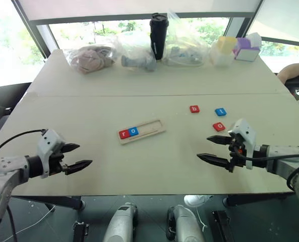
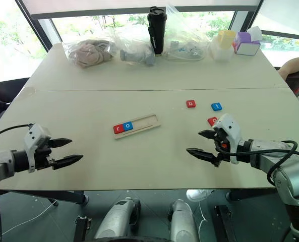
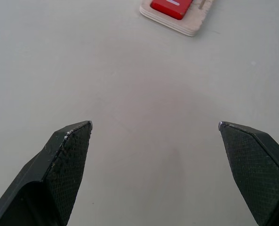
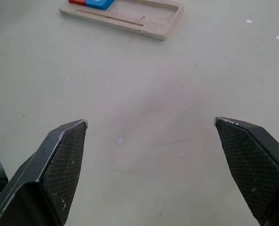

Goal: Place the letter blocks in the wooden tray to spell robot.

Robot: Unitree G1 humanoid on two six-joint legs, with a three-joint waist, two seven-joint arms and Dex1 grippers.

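The wooden tray [image 1: 142, 132] lay mid-table with a red block [image 1: 124, 134] and a blue block [image 1: 133, 131] at its left end. Three more blocks [image 1: 219, 126] sat loose to the right. The left gripper [image 1: 76, 156] and the right gripper [image 1: 213, 149] hovered near, fingers apart, empty.

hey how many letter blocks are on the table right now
5. Red r block and blue o block sit in the wooden tray. Red b block, blue t block and red o block lie loose near the right gripper.
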